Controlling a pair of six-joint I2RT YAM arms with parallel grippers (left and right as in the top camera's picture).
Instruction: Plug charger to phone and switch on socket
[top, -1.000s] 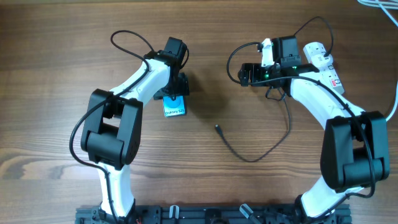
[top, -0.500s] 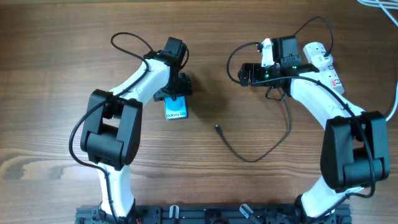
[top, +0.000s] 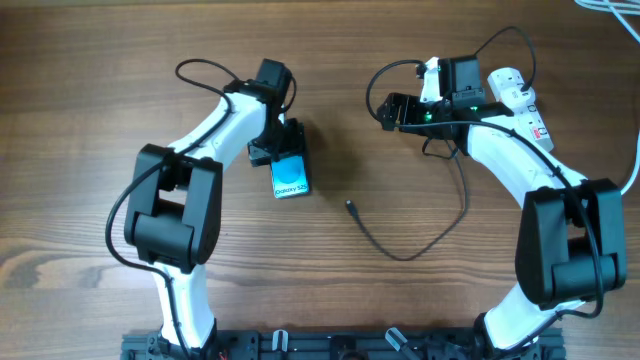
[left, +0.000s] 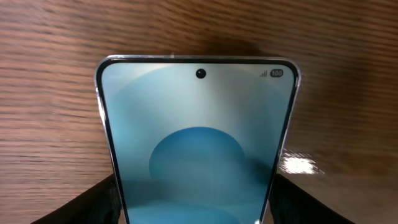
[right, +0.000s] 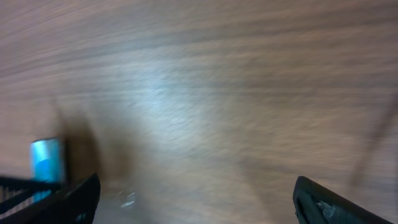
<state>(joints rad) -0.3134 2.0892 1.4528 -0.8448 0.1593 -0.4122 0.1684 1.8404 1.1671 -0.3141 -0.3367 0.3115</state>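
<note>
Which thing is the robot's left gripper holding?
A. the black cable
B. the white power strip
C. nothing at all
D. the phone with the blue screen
D: in the left wrist view the phone sits inside the left gripper, pinched along its two long edges.

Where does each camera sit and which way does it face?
Overhead: above the wooden table, looking straight down on both arms and the teal-screened rectangular smartphone.
Left wrist: on the left arm, looking along left claw's fingers gripping the smartphone.
Right wrist: on the right arm, facing blurred table; right claw's fingers apart.
Shared: the smartphone.
</note>
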